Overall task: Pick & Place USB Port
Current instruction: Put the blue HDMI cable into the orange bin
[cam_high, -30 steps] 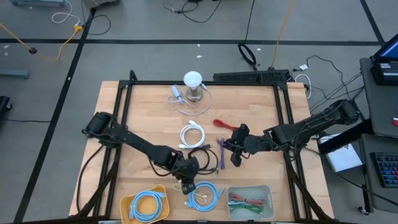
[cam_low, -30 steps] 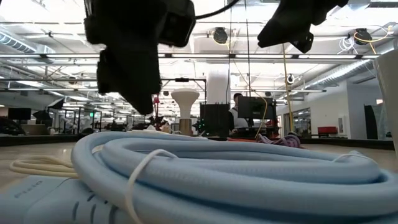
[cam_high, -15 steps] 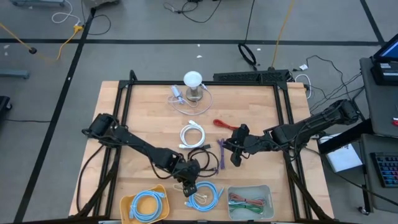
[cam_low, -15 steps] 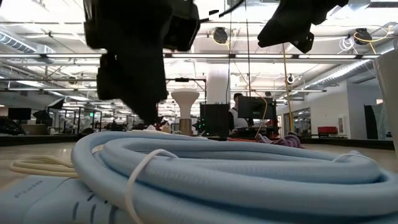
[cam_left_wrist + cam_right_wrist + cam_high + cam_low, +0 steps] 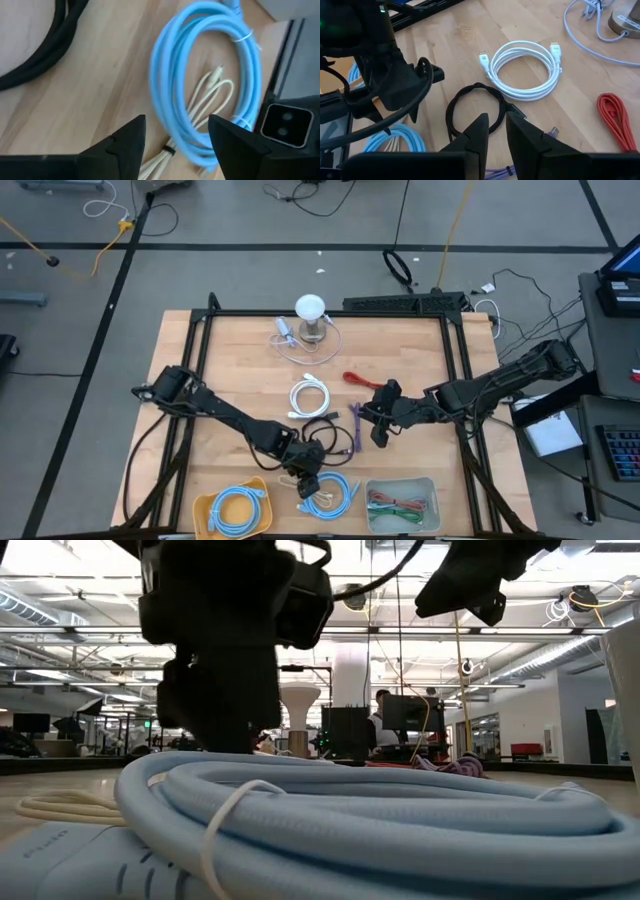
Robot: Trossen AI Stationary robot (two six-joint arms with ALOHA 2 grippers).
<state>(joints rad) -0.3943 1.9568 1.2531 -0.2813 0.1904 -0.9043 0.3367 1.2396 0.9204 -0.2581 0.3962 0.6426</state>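
Observation:
A light blue cable coil (image 5: 328,492) lies flat on the table near its near edge, with a thin cream cable (image 5: 212,97) inside its ring. My left gripper (image 5: 305,473) hangs open just above the coil (image 5: 200,75), one finger on either side of its left strand. In the low view it (image 5: 225,690) stands right behind the coil (image 5: 380,820). My right gripper (image 5: 380,430) waits slightly open at mid-table, above the purple cable (image 5: 355,430).
A black cable loop (image 5: 325,435), a white coil (image 5: 310,395) and a red cable (image 5: 360,380) lie mid-table. A white-topped stand (image 5: 312,315) is at the far edge. A yellow bowl (image 5: 205,510) with a blue cable and a grey tray (image 5: 432,485) of cables flank the coil.
My left gripper has come down slightly over the light blue coil. Its fingers stay open. My right arm has kept still.

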